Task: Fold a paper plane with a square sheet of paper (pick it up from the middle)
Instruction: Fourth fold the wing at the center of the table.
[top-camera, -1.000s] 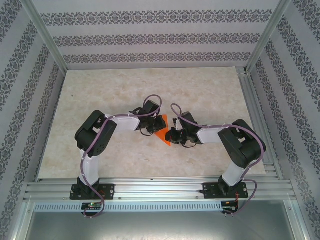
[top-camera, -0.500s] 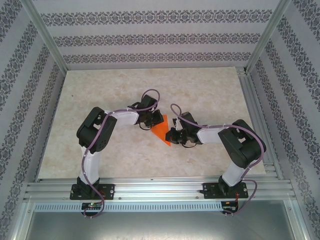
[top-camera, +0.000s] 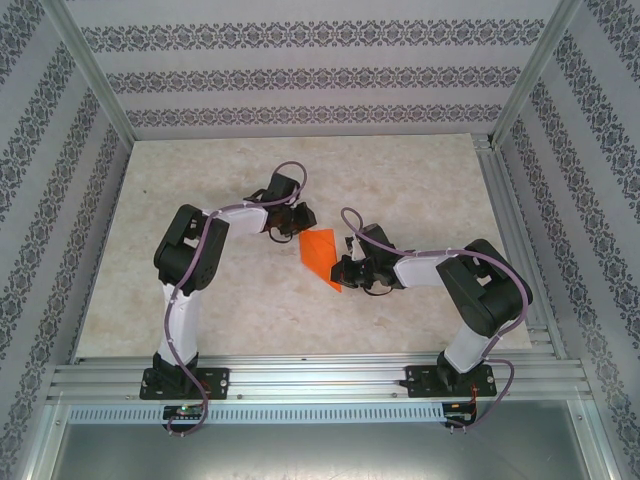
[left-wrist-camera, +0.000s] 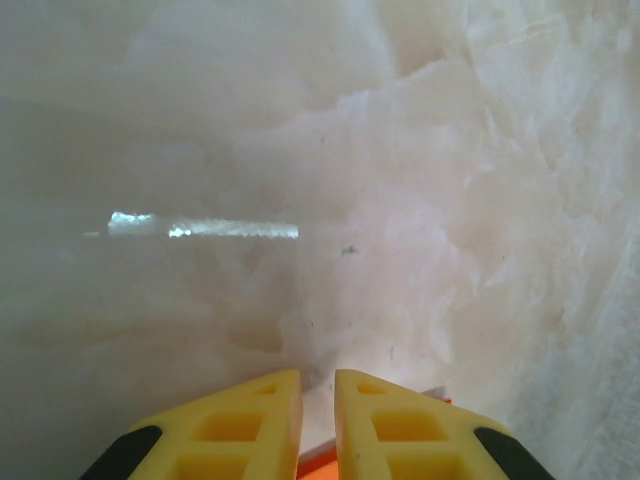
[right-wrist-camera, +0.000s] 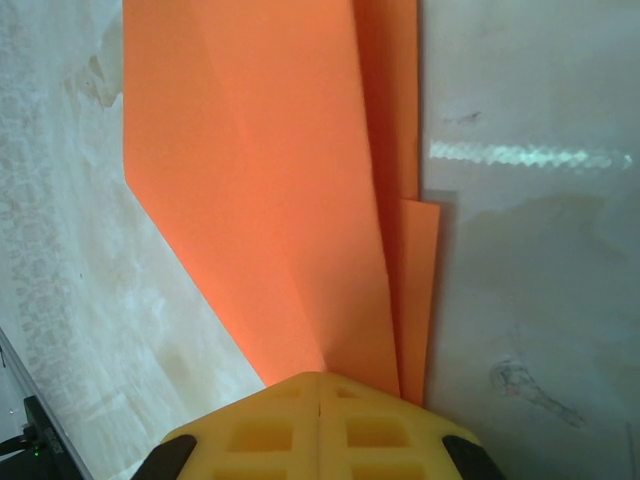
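Right fingers (right-wrist-camera: 270, 430) pinching paper (right-wrist-camera: 260, 180), left fingers (left-wrist-camera: 240, 425) ajar

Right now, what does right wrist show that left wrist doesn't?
Right wrist: the orange paper up close, folded into overlapping layers with creases. It narrows to a point at the right gripper, whose fingers are shut; pinching or pressing, can't tell.
Left wrist: the left gripper, fingers slightly apart, over mostly bare table with a glare streak.
Both: yellow fingertips at the bottom, the pale marbled table, and orange paper, though left wrist catches just a sliver between its fingers.
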